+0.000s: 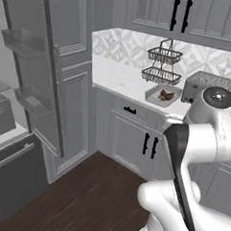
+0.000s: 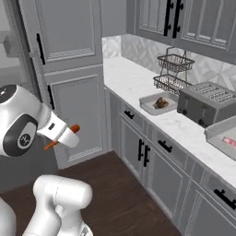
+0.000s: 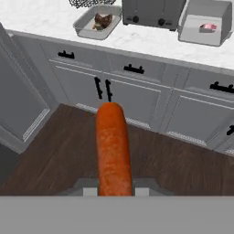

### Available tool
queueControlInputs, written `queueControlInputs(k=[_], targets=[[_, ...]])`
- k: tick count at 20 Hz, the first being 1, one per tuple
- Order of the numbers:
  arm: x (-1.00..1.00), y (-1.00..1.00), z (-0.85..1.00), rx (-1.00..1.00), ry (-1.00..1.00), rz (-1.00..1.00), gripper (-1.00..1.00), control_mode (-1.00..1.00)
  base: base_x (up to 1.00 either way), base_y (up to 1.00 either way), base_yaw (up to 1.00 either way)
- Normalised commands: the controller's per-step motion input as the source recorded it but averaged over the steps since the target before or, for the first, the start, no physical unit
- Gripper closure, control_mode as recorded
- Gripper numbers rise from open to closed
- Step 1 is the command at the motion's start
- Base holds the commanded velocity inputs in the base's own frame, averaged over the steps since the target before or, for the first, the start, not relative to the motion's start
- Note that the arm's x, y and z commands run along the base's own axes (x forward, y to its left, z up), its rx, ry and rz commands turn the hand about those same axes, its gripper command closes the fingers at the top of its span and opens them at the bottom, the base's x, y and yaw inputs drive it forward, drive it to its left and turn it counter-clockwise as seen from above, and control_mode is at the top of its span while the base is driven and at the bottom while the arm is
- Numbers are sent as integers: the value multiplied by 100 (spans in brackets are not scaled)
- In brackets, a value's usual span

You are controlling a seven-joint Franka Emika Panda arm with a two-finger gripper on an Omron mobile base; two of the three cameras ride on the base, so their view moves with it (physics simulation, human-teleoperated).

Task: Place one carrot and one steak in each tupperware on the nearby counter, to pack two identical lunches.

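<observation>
Between tupperware and tupperware: toaster.

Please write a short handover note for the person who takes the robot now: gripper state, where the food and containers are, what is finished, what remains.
Gripper: shut on a carrot, held in the air over the wooden floor, away from the counter.
Left tupperware, beside the toaster: holds the dark steak; no carrot lies in it.
Right tupperware, on the toaster's other side: holds the pink steak, no carrot to see.
Done: one steak in each tupperware.
Left: place the held carrot, then check that each tupperware has one.
</observation>
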Motion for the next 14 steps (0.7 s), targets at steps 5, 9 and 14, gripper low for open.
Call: queueControlInputs(k=[5, 9, 14], targets=[[0, 0, 0, 0, 0, 0, 100, 100, -9, -53, -47], [0, 0, 0, 0, 0, 0, 100, 100, 46, -53, -37], [0, 0, 0, 0, 0, 0, 100, 100, 85, -57, -25]])
